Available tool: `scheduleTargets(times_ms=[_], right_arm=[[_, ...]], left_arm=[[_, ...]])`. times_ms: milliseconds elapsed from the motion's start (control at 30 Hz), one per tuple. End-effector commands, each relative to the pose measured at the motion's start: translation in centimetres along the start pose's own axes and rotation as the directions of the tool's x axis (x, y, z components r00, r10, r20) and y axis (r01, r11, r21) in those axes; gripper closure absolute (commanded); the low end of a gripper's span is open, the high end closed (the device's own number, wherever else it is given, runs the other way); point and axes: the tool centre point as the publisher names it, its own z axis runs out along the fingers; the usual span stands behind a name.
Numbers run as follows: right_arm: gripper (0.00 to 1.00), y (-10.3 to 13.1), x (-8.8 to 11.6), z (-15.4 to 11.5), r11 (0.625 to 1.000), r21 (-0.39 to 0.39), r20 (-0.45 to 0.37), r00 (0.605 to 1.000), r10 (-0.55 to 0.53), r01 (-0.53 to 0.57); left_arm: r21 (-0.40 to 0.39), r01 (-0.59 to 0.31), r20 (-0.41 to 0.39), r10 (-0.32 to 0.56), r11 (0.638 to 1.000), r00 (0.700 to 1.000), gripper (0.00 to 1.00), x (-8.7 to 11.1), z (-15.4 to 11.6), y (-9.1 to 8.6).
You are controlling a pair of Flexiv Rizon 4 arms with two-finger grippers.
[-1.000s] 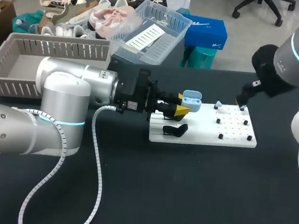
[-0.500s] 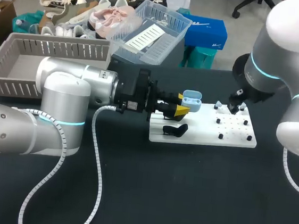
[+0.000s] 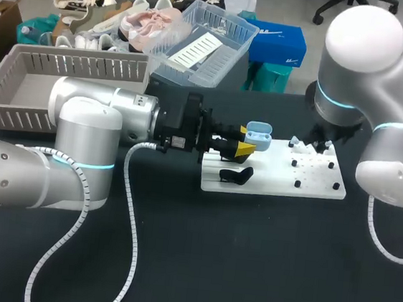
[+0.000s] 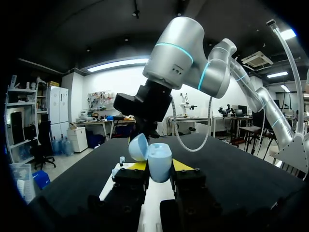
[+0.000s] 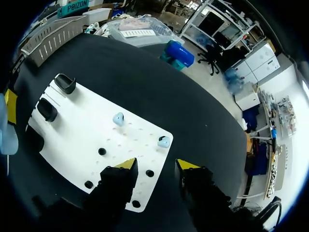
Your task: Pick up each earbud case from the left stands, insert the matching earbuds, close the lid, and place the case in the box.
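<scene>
- Earbud case [image 3: 258, 135], light blue with its lid open, is clamped in the left gripper [image 4: 159, 166] above the stand end of the white board [image 5: 82, 130].
- Right gripper [image 5: 155, 165] hangs over the board, fingers apart and empty, with a blue earbud [image 5: 164, 141] just ahead of them.
- Step in hand looks like fetching an earbud.
- Next move: descend, centre on that earbud, pinch it, then carry it to the case.

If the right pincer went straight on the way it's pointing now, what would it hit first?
Probably the light-blue earbud nearest it on the white board, which lies just ahead between the right pincer's open fingers; depth is hard to judge.
</scene>
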Motion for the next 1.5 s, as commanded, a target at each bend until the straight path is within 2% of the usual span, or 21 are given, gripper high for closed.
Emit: scheduleTargets(times_ms=[33, 67, 133, 267, 400, 500, 933, 1167, 1267, 1500], right_arm=[[0.37, -0.3, -0.8, 1.1, 1.0, -0.005, -0.018, 1.0, 0.005, -0.005], [0.35, -0.3, -0.8, 1.2, 1.0, -0.004, -0.021, 1.0, 0.005, -0.005], [0.39, -0.4, -0.9, 1.4, 1.0, -0.002, -0.025, 1.0, 0.003, -0.003], [0.35, -0.5, -1.0, 1.8, 1.0, 0.009, -0.036, 0.999, -0.006, 0.006], [0.47, -0.5, -1.0, 2.2, 1.0, 0.01, -0.043, 0.999, -0.012, 0.012], [0.51, -0.6, -1.1, 2.4, 1.0, 0.012, -0.046, 0.999, -0.014, 0.014], [0.52, -0.7, -1.5, 3.7, 1.0, 0.008, -0.065, 0.998, -0.016, 0.017], [0.55, -0.9, -1.4, 3.8, 1.0, 0.009, -0.069, 0.998, -0.015, 0.016], [0.62, -0.9, -1.4, 3.9, 1.0, 0.009, -0.068, 0.998, -0.015, 0.016], [0.61, -1.0, -1.4, 4.1, 1.0, 0.011, -0.068, 0.998, -0.016, 0.017]], left_arm=[[-0.003, -0.001, 0.001, 0.001, 1.0, 1.0, 1.0, 0.0, 0.0, 0.0], [-0.003, -0.001, 0.001, 0.001, 1.0, 1.0, 1.0, 0.0, 0.0, 0.0], [-0.003, -0.001, 0.001, 0.001, 1.0, 1.0, 1.0, 0.0, 0.0, 0.0], [-0.003, -0.001, 0.001, 0.001, 1.0, 1.0, 1.0, 0.0, 0.0, 0.0], [-0.003, -0.001, 0.001, 0.001, 1.0, 1.0, 1.0, 0.0, 0.0, 0.0], [-0.003, -0.001, 0.001, 0.001, 1.0, 1.0, 1.0, 0.0, 0.0, 0.0], [-0.003, -0.001, 0.001, 0.001, 1.0, 1.0, 1.0, 0.0, 0.0, 0.0], [-0.003, -0.001, 0.001, 0.001, 1.0, 1.0, 1.0, 0.0, 0.0, 0.0], [-0.003, -0.001, 0.001, 0.001, 1.0, 1.0, 1.0, 0.0, 0.0, 0.0], [-0.003, -0.001, 0.001, 0.001, 1.0, 1.0, 1.0, 0.0, 0.0, 0.0]])
